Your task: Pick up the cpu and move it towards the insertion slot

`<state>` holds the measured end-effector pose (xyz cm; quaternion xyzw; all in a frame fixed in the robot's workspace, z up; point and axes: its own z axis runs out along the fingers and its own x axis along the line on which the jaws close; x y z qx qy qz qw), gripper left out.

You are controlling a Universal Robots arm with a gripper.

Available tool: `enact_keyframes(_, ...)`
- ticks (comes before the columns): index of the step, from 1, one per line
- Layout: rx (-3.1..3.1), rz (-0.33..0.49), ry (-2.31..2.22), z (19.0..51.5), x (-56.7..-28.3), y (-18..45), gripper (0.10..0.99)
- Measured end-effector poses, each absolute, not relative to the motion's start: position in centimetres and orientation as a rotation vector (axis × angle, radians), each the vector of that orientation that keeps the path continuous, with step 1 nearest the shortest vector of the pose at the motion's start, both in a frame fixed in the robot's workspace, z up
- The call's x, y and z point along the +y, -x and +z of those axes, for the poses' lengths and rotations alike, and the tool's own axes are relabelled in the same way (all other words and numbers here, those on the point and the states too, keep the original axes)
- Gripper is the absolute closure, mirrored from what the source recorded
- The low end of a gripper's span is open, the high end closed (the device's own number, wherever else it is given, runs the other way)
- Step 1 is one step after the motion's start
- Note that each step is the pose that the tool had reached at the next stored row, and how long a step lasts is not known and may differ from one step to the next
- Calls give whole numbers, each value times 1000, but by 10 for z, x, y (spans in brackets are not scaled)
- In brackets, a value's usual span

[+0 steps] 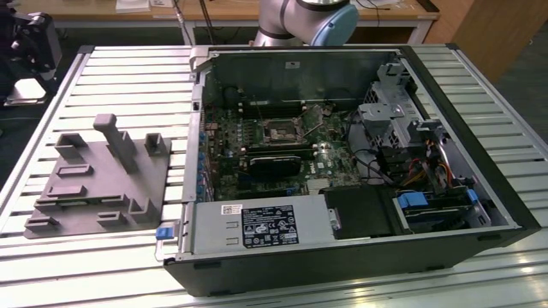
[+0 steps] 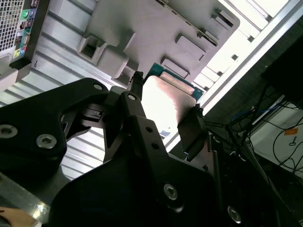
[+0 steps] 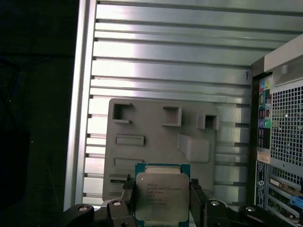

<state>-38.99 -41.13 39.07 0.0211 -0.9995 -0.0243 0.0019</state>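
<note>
Matt black claw [image 3: 161, 190], hard and smooth, likely metal. In its grip, cpu [image 3: 160, 196]: satin silver metal lid, green circuit-board rim. Beyond the claw, dull grey plastic fixture plate [image 3: 156, 137] on ribbed, shiny aluminium bench [image 3: 170, 61].

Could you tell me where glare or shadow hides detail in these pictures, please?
Second wrist view: glare washes out the cpu top. First wrist view: it is evenly lit, but the table slats shine brightly. Exterior view: the case interior sits in shade.
</note>
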Motion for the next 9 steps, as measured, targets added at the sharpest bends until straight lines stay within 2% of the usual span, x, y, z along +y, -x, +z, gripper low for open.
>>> enact_keyframes(9,-3136,-76,-66,391,-411,380,541)
